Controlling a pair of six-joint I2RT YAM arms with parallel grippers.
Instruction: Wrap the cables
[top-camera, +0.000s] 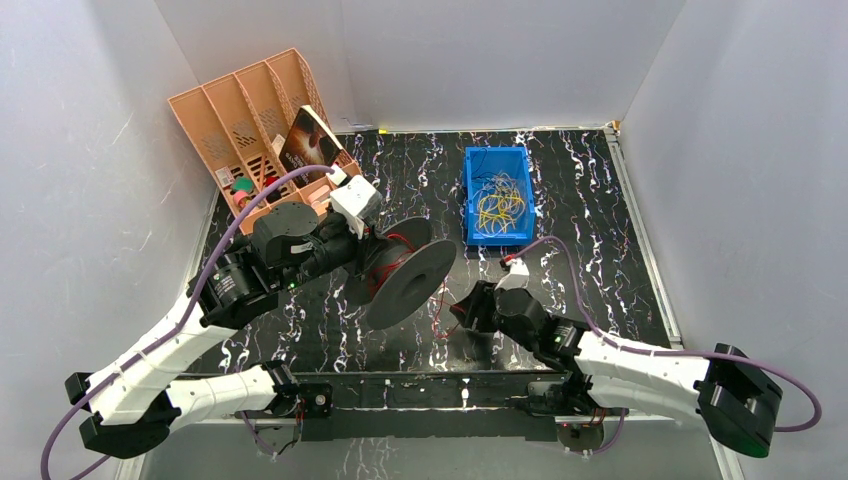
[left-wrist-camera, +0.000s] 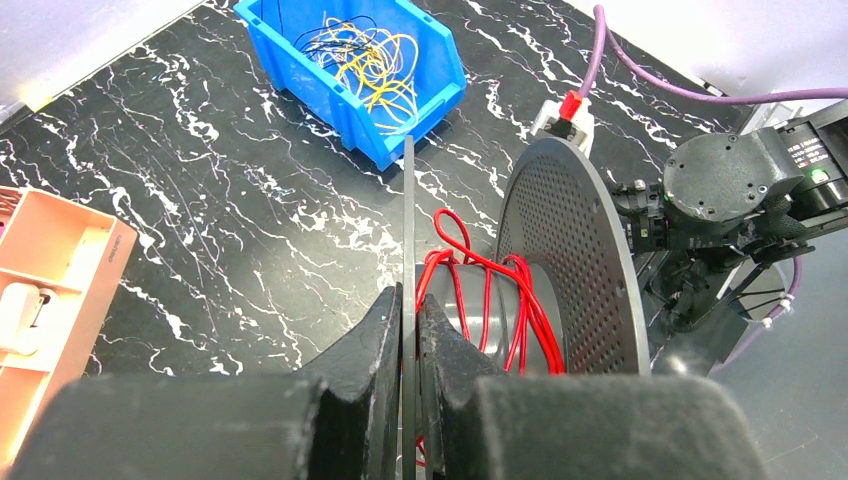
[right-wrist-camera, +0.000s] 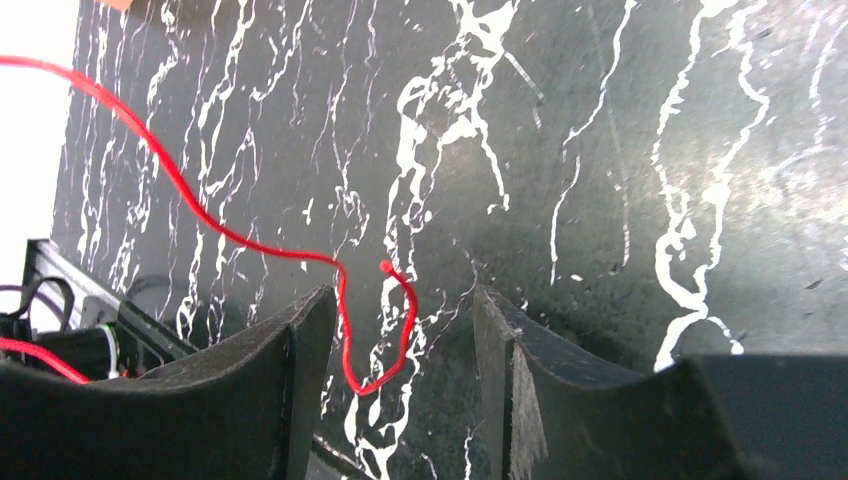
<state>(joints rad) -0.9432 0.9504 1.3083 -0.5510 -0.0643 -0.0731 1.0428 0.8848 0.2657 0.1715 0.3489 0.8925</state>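
My left gripper (top-camera: 372, 252) is shut on one thin flange of a black spool (top-camera: 410, 282) and holds it tilted above the table. In the left wrist view the fingers (left-wrist-camera: 385, 340) pinch that flange edge-on, and the red cable (left-wrist-camera: 488, 300) is looped loosely round the core beside the perforated far flange (left-wrist-camera: 570, 250). A loose red strand (top-camera: 437, 318) hangs down from the spool to the table. My right gripper (top-camera: 462, 312) is open low over the table. In the right wrist view, the strand's curled free end (right-wrist-camera: 414, 305) lies between its fingers (right-wrist-camera: 290, 350), untouched.
A blue bin (top-camera: 478, 200) holding thin yellow wires stands at the back, right of centre, and shows in the left wrist view (left-wrist-camera: 440, 90). An orange file organiser (top-camera: 235, 110) stands at the back left. A black rail (top-camera: 420, 390) runs along the near edge.
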